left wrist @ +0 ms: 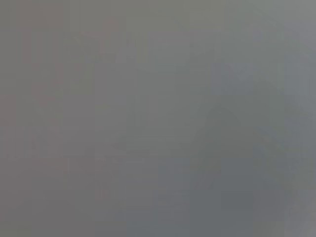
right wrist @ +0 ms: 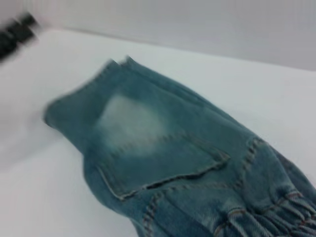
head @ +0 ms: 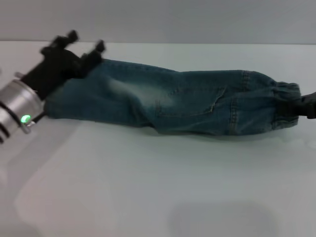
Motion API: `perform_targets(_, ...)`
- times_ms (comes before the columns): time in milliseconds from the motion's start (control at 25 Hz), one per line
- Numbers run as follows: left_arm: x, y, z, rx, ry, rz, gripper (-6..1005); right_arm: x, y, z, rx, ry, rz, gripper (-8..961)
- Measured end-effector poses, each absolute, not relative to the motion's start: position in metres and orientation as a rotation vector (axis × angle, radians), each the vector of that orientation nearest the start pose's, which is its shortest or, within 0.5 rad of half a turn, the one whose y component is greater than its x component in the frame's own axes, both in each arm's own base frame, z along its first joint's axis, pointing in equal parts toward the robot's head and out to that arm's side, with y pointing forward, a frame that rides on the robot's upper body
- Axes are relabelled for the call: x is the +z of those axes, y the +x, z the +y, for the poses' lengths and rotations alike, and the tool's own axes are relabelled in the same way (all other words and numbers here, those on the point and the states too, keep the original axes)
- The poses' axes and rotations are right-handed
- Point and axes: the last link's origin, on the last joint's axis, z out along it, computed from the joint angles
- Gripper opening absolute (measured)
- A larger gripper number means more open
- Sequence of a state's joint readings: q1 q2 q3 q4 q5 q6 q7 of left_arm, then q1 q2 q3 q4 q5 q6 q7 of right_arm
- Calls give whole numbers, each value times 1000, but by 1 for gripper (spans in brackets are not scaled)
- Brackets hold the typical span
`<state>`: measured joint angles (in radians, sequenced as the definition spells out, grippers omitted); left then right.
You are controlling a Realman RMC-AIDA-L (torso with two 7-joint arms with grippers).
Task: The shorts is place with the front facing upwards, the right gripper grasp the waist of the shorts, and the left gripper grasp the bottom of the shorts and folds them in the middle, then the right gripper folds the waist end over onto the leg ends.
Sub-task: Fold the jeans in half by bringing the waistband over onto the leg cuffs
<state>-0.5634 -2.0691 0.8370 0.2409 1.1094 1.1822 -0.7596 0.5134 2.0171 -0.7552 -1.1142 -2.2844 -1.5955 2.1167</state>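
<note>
White worktop (head: 148, 187) carries the shorts (head: 187, 101), folded lengthwise near its far edge, the gathered waist (head: 286, 103) toward the right edge pinched by the right gripper (head: 307, 104), while the left gripper (head: 84, 44) hovers with spread jaws above the leg ends (head: 59, 98) at the left.

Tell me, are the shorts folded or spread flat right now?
Folded lengthwise: the shorts lie as one narrow strip, a single leg and pocket showing, held at the waist by the right gripper only.
</note>
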Motion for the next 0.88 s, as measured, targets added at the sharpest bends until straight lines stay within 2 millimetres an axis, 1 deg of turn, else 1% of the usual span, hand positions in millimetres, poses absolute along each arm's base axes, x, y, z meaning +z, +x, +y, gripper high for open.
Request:
perform_targets(120,-26,-265,377,-878,-2109,-515,800,85,263,346,267,-2541,1142,73)
perform_targets(320,-56,-249,378,-829,-2214,-502,800,83,264,340,273,-2565,1157,73)
perform_targets(520,-83,-242,377,-712,-2311,-511,800,83,261,338,302,-2583,1158,70)
perform_targets(680,-94,-241,373,-656,-2349,-497,800,83,255,338,332,-2615,1143,70)
perform_targets(880,-103,-243,369,-597,-2341,-494,800,88,238,334,402,-2708,1102,69)
